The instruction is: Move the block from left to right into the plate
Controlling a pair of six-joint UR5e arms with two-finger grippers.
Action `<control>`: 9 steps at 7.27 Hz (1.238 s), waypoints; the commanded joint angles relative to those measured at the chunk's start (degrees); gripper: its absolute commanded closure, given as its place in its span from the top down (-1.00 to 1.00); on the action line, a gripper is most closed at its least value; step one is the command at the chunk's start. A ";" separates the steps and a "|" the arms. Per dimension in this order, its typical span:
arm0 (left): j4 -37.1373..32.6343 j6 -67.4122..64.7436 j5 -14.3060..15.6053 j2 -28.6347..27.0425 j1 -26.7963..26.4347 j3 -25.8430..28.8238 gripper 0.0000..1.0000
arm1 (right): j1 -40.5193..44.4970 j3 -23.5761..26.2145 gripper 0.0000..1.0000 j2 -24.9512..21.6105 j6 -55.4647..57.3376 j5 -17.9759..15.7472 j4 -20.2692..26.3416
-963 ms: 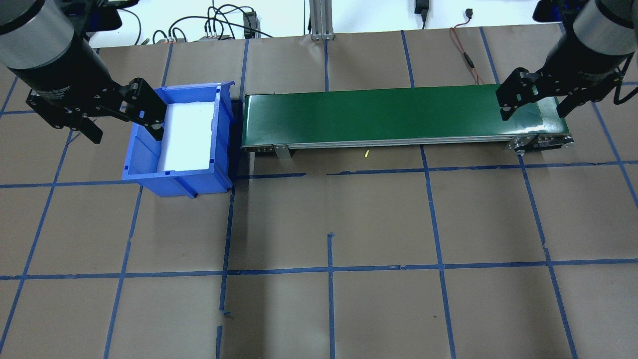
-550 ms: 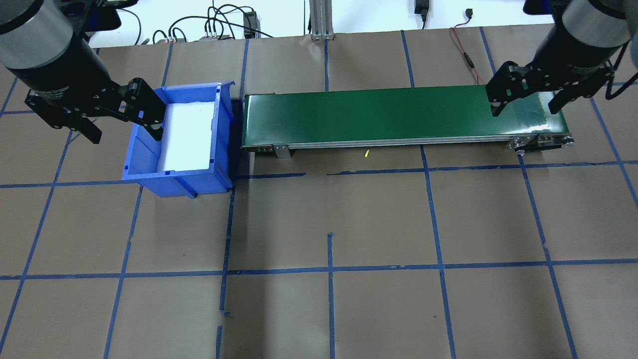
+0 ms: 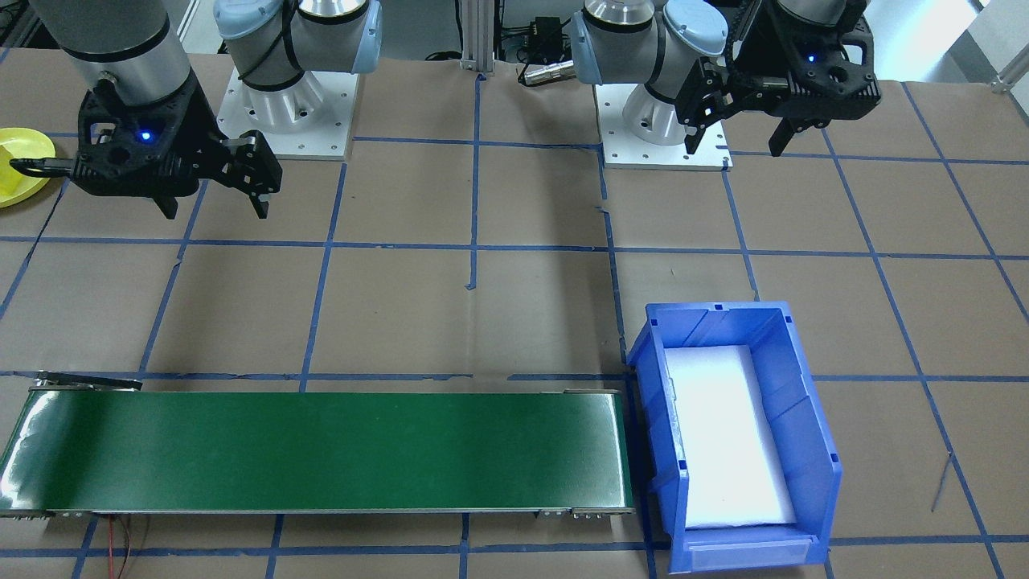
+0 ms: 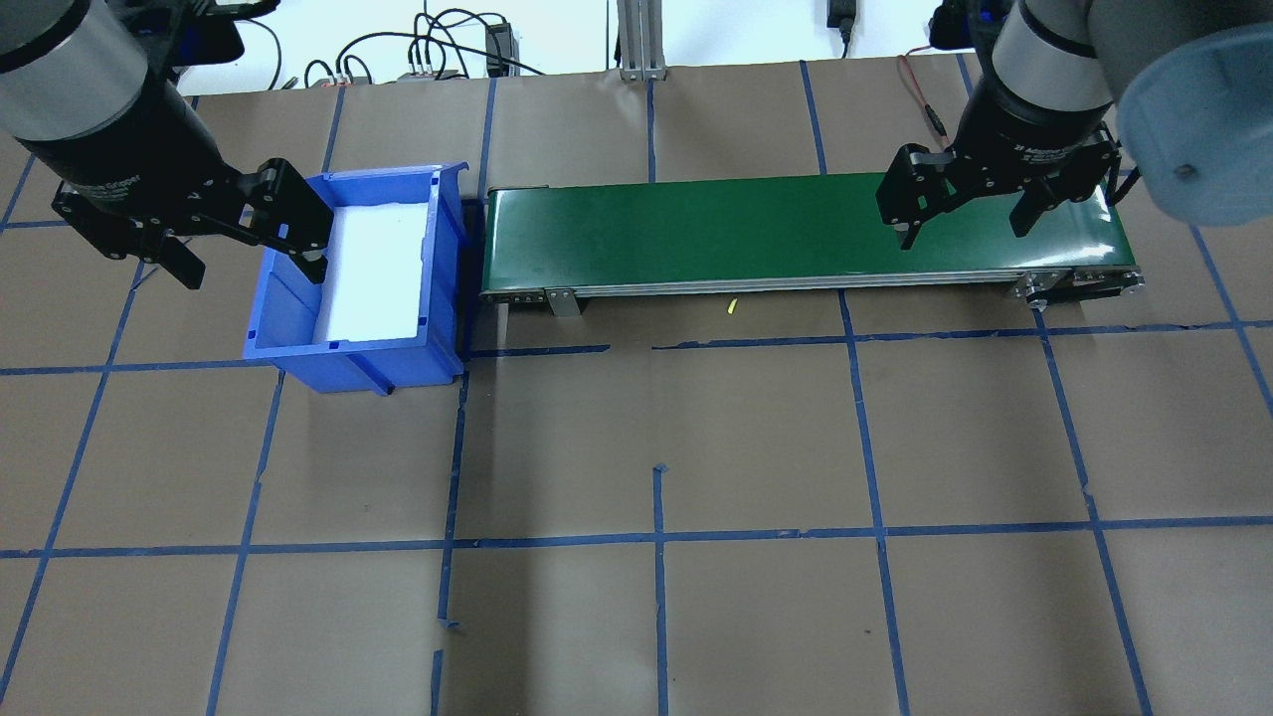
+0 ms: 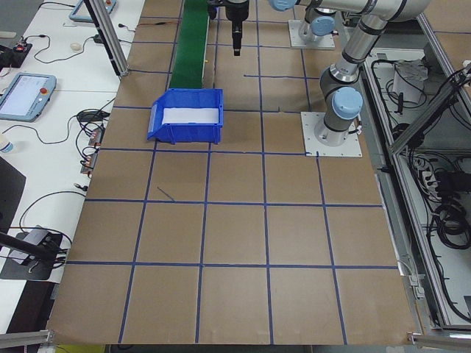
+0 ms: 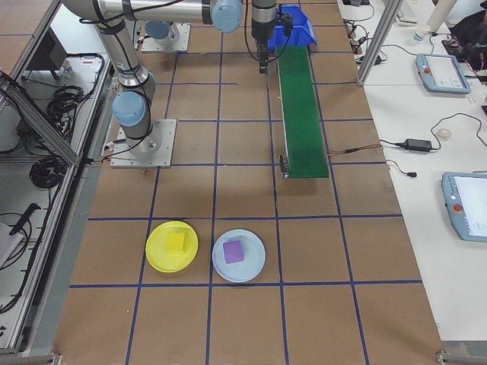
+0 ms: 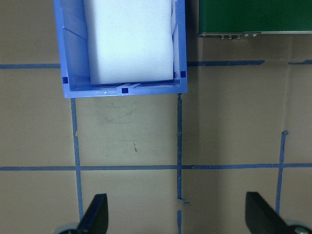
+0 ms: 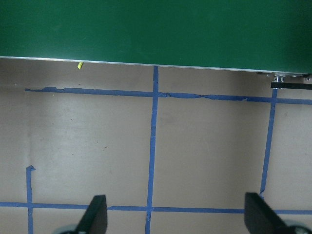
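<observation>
A: We've got the right gripper (image 4: 963, 221) up above the bare table beside the green conveyor belt (image 4: 756, 234), toward its right end in the overhead view, fingers spread wide and nothing between them.

B: And the right wrist camera backs us up: two dark fingertips (image 8: 95, 217) far apart at the bottom edge, bare brown paper and blue tape lines below, the belt's edge running across the top.

A: Over on the other side, our left gripper (image 4: 244, 259) hangs just beside the blue bin (image 4: 358, 353), also spread open and holding nothing. One finger only overlaps the bin's wall in the overhead view.

B: The bin itself has a white liner (image 3: 723, 434) on its floor, and we see it standing right at the belt's end, very close, though we can't tell if they touch.

A: Now, the block. From the right-side camera we spot a yellow block (image 6: 176, 242) lying in the yellow plate (image 6: 161, 258), well away from the belt, near the table's end.

B: Just beside it we have a pale blue plate (image 6: 251, 266) with a purple block (image 6: 233, 252) in it. The two plates sit very close, rims nearly meeting.

A: From the front-facing camera only a sliver of the yellow plate shows at the edge.
</observation>
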 commanded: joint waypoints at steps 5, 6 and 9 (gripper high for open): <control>0.67 -0.26 -0.12 0.03 -0.15 -0.64 1.00 | 0.49 0.10 1.00 0.27 0.24 -0.01 -0.39; 0.67 -0.27 -0.12 0.03 -0.15 -0.73 1.00 | 0.49 0.10 1.00 0.27 0.24 -0.01 -0.39; 0.67 -0.09 -0.12 0.03 -0.67 -1.08 1.00 | 0.40 0.18 1.00 0.27 0.24 -0.01 -0.39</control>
